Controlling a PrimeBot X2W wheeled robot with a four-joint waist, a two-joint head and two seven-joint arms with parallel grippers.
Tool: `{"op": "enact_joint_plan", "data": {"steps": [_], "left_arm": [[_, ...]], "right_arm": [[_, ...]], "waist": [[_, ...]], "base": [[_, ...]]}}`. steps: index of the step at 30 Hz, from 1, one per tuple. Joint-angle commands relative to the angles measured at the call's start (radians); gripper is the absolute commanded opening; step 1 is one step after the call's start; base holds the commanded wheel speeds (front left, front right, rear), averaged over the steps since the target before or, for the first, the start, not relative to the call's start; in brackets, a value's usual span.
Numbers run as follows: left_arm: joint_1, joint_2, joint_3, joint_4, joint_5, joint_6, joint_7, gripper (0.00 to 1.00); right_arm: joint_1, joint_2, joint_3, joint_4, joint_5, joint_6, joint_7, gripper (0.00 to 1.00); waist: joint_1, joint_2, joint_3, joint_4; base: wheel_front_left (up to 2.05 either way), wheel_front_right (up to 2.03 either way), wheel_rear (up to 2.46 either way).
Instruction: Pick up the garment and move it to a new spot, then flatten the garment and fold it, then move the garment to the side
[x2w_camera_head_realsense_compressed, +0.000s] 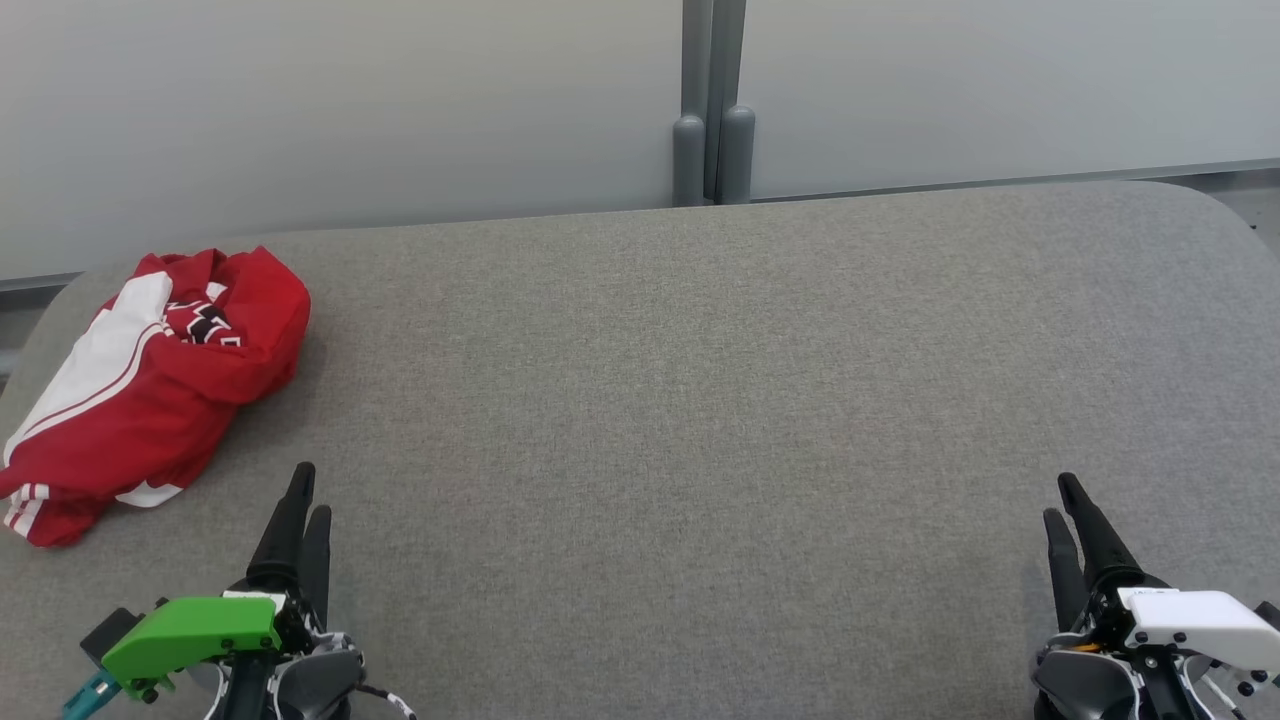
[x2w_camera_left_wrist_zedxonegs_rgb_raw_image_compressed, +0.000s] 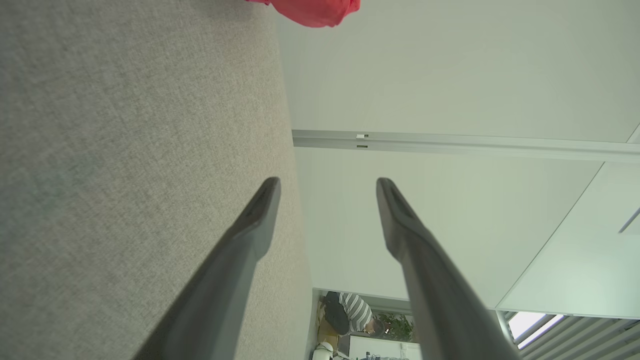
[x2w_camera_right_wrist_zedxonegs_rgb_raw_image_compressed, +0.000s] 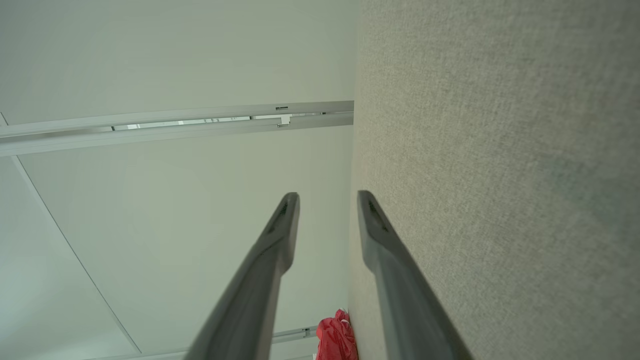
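One garment (x2w_camera_head_realsense_compressed: 150, 390) of smooth, slightly glossy red cloth, crumpled into a long lump at the left end of the surface (x2w_camera_head_realsense_compressed: 700, 420). Near the left hand (x2w_camera_head_realsense_compressed: 311, 490) but not touching it, and well apart from the right hand (x2w_camera_head_realsense_compressed: 1058, 497). Broad white panel down its left side, edged with thin red and white stripes. Dark lettering on a patch toward the far end, too creased to read. Long axis on a diagonal, from the near left edge of the surface toward the far side and a little to the right. Bulky, rounded end farthest away, flatter striped end nearest.

Surface covered in grey woven fabric, fine-grained and matte, with rounded far corners. Behind it, smooth pale panels meeting at a grey post (x2w_camera_head_realsense_compressed: 712, 100) with rounded feet.

Left hand low at the near left, green housing behind two long, dark, tapering fingers (x2w_camera_left_wrist_zedxonegs_rgb_raw_image_compressed: 250, 235); from the left wrist, moderately parted, gripping nothing. Right hand low at the near right, white housing, same dark tapered shape; from the right wrist, moderately parted, gripping nothing
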Motion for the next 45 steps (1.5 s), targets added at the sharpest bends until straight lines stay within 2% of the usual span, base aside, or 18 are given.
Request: {"op": "enact_joint_plan", "data": {"steps": [1,12,23,33,40,41,45], "left_arm": [[-0.006,0.001,-0.004,-0.01,0.002,0.0,-0.005,1.0],[0.029,0.002,-0.042,-0.076,0.055,0.008,-0.067,1.0],[0.055,0.004,-0.067,-0.162,0.212,0.03,-0.12,1.0],[0.07,0.005,-0.072,-0.229,0.397,0.056,-0.164,1.0],[0.086,0.006,-0.08,-0.268,0.599,0.064,-0.196,1.0],[0.086,0.006,-0.08,-0.268,0.599,0.064,-0.196,1.0],[0.096,0.006,-0.089,-0.282,0.717,0.06,-0.211,1.0]], "right_arm": [[-0.004,-0.002,0.004,-0.008,-0.001,0.0,-0.004,1.0],[0.01,-0.005,0.033,-0.037,-0.051,0.0,-0.054,1.0],[0.019,-0.007,0.037,-0.103,-0.212,0.0,-0.097,1.0],[0.029,-0.009,0.068,-0.173,-0.45,0.0,-0.133,1.0],[0.036,-0.01,0.092,-0.206,-0.631,0.0,-0.159,1.0],[0.036,-0.01,0.092,-0.206,-0.631,0.0,-0.159,1.0],[0.04,-0.011,0.099,-0.216,-0.717,0.001,-0.17,1.0]], "waist": [[0.0,0.0,0.0,0.0],[0.0,0.0006,-0.001,0.0],[0.0,0.0011,-0.004,0.0],[0.0,0.0016,-0.004,0.001],[0.0,0.0019,-0.001,0.002],[0.0,0.0019,-0.001,0.002],[0.0,0.0021,0.0,0.003]], "base": [[0.0,0.0,0.0],[0.0,0.0,0.0],[0.0,0.0,0.0],[0.0,0.0,0.0],[0.0,0.0,0.0],[0.0,0.0,0.0],[0.0,0.0,0.0]]}}
